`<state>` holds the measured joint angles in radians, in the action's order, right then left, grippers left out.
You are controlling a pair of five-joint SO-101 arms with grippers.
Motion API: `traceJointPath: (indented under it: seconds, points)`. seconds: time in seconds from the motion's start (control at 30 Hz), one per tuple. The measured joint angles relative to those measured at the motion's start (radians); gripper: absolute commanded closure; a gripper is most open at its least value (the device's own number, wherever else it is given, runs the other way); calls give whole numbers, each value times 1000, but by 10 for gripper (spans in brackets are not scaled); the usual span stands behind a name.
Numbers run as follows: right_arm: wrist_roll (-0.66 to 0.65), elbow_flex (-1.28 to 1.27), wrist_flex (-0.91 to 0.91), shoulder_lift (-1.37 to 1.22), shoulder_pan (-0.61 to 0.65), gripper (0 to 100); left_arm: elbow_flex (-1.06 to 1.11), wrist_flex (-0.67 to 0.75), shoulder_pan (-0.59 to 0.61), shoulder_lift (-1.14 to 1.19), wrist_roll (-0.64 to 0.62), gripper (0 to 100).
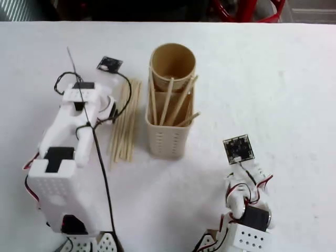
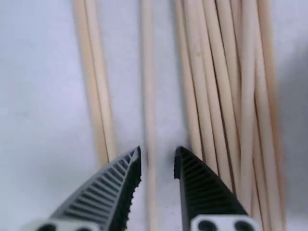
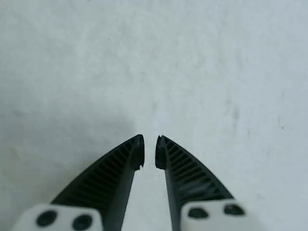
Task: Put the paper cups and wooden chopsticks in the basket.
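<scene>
Your left gripper (image 2: 157, 161) is nearer. Its jaws are a little apart, with one thin pale wooden chopstick (image 2: 148, 72) between the tips, pointing straight ahead on the white tabletop (image 2: 38, 96). The cream slotted basket (image 1: 167, 139) holds a tan paper cup (image 1: 173, 60) and some sticks (image 1: 178, 102). Your right gripper (image 3: 149, 151) has its jaws almost closed, empty.

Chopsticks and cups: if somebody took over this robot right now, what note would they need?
Left gripper: open, low over the loose chopsticks, fingertips either side of a single chopstick, not yet gripping it.
Right gripper: all but shut, empty, over bare table.
Done: the basket holds a paper cup at its far end and several leaning chopsticks.
Left: the loose chopsticks lying on the table beside the basket.
</scene>
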<state>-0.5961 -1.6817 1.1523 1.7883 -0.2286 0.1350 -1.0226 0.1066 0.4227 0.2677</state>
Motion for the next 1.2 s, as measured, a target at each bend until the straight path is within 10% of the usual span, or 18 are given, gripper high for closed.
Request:
traceJointPath:
  seconds: [0.7,1.2]
  points:
    - [0,0,0,0,0,942,8,-40,2,-38,0,976]
    - [0,0,0,0,0,942,417,44,-94,-1123,-38,977]
